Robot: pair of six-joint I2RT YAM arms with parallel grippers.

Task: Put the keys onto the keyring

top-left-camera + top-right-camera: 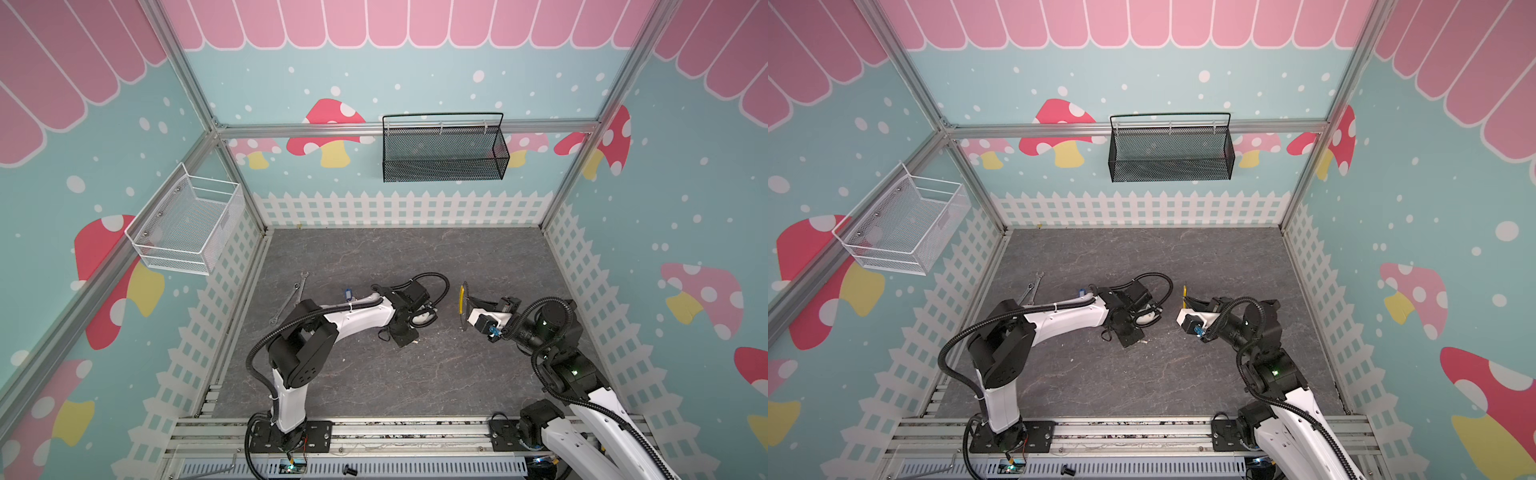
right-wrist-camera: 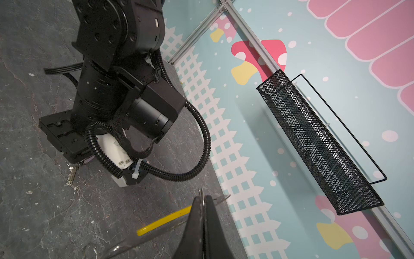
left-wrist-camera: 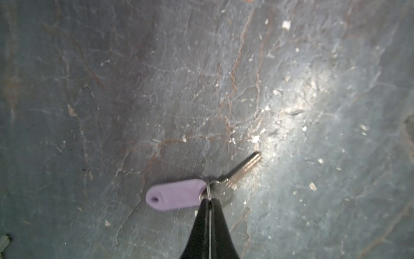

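two keys counted, lilac-tagged key and blue-tagged key, one keyring counted, two wrenches noted, two mesh baskets counted, white basket and black basket, two robot arms counted

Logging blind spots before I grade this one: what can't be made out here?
- keyring's hoop: right wrist view, cut off by the picture edge and right gripper; edge-on in both top views.
- blue-tagged key: both top views, only the tag shows beside the left arm.
- lilac-tagged key: top views, mostly under the left gripper.
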